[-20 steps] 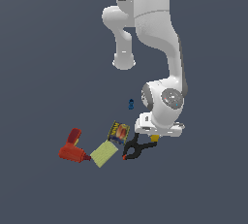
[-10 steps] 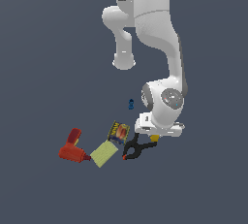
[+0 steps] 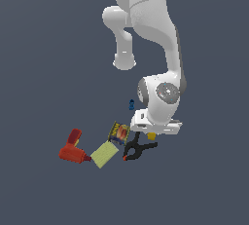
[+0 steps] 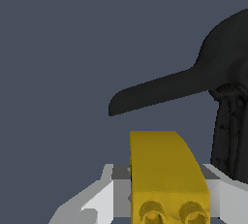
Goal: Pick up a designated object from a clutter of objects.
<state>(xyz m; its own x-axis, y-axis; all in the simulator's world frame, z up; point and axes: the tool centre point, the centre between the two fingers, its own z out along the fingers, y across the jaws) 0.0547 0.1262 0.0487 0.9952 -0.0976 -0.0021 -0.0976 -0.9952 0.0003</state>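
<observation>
- On my wrist view the two pale fingers (image 4: 104,196) sit on either side of the yellow block (image 4: 164,174), pressed against its flanks, so I read them as pinching it.
- The block fills the space between them; two round studs show on its near face.
- From the exterior view I see only a small yellow bit of the block (image 3: 151,135) poking out under the gripper (image 3: 154,130), beside the clamp.
- The black clamp (image 3: 137,150) lies just beside the block, with its long handle (image 4: 160,89) reaching past it in the wrist view.
- Toward the exterior view's left I make out the blue-and-yellow can (image 3: 118,132), then the flat yellow-green pad (image 3: 104,154) touching it.
- The red drill (image 3: 73,148) lies next to the pad, farther left.
- A tiny blue piece (image 3: 131,104) stands apart, beyond the can.
</observation>
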